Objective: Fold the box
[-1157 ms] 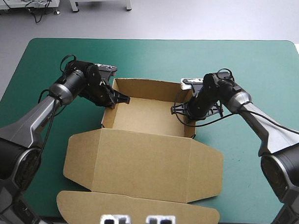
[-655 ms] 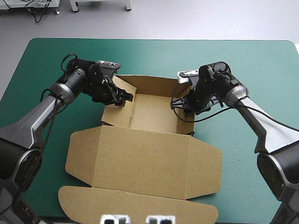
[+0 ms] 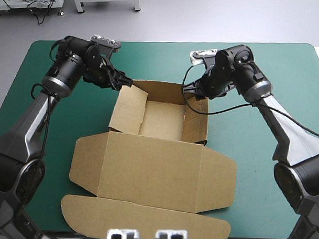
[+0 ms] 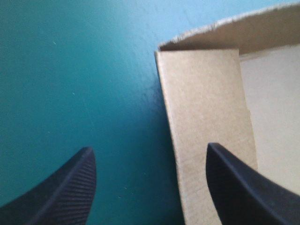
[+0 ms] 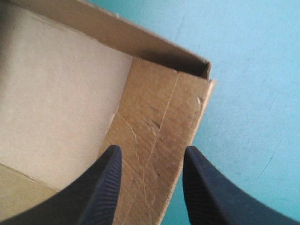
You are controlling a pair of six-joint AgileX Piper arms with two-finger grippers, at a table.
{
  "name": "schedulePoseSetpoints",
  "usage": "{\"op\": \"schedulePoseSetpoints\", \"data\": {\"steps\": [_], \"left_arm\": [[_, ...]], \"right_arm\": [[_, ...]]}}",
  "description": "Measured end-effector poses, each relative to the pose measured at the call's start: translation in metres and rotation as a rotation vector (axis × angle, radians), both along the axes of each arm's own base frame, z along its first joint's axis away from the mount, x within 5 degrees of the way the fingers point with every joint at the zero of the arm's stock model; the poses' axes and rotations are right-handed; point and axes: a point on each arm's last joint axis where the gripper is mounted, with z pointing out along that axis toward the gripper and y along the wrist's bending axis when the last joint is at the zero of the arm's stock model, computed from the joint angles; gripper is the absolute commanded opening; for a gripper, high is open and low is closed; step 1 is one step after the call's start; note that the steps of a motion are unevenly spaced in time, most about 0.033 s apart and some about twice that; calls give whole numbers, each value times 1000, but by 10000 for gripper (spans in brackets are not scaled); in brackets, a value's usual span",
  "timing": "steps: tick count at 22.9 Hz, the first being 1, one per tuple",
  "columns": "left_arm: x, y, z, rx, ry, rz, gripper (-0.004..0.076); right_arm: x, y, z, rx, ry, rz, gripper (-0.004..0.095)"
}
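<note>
Box (image 3: 129,110) sits open, lid (image 3: 157,172) flat toward 6 o'clock; left gripper (image 3: 125,82) at its 10 o'clock corner, jaws apart; right gripper (image 3: 189,90) at 2 o'clock, jaws apart too.

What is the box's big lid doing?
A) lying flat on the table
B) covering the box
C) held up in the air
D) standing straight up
A: the lid lies spread flat on the table, on the near side of the tray, which is open on top.
</note>
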Motion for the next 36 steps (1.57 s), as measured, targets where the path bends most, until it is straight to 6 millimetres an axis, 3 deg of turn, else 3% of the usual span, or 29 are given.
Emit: {"op": "schedulePoseSetpoints", "data": {"steps": [3, 4, 5, 7, 10, 12, 13, 14, 15, 16, 20, 24, 26, 29, 31, 36], "left_arm": [[-3, -1, 25, -48, -57, -4, 344], [-6, -2, 32, -80, -69, -10, 269], [-10, -3, 39, -111, -74, -16, 95], [-28, -2, 60, -170, -110, -56, -8], [-52, 3, 85, -199, -175, -109, -10], [-96, 24, 117, -182, -289, -118, -10], [-109, 31, 123, -160, -320, -108, -10], [-135, 46, 132, -122, -372, -88, -10], [-144, 52, 132, -105, -384, -80, -10], [-166, 63, 125, -74, -386, -64, -10], [-201, 79, 99, -41, -351, -50, -10], [-257, 104, 43, -47, -364, 29, -10], [-275, 112, 17, -40, -346, 44, -10], [-292, 119, -19, -49, -310, 74, -10], [-300, 121, -35, -61, -307, 89, -10], [-318, 128, -75, -87, -311, 115, -10]], "right_arm": [[0, 0, 24, 31, -64, 0, 399], [-1, 0, 31, 43, -80, 0, 399], [-2, 0, 36, 58, -92, 1, 399], [-8, -1, 47, 87, -108, -1, 399], [-13, -3, 54, 110, -113, -21, 399], [-19, -5, 54, 118, -101, -41, 399], [-21, -6, 50, 113, -85, -46, 399], [-22, -7, 39, 96, -47, -51, 399], [-23, -8, 33, 85, -28, -53, 399], [-24, -8, 16, 57, 26, -56, 399], [-26, -10, -10, 21, 99, -68, 399], [-24, -9, -39, 9, 134, -91, 399], [-20, -5, -46, 34, 134, -96, 383], [-14, 0, -57, 53, 153, -95, 174], [-11, 2, -63, 47, 164, -91, -25], [-9, -1, -64, 11, 144, -91, -19]]}}
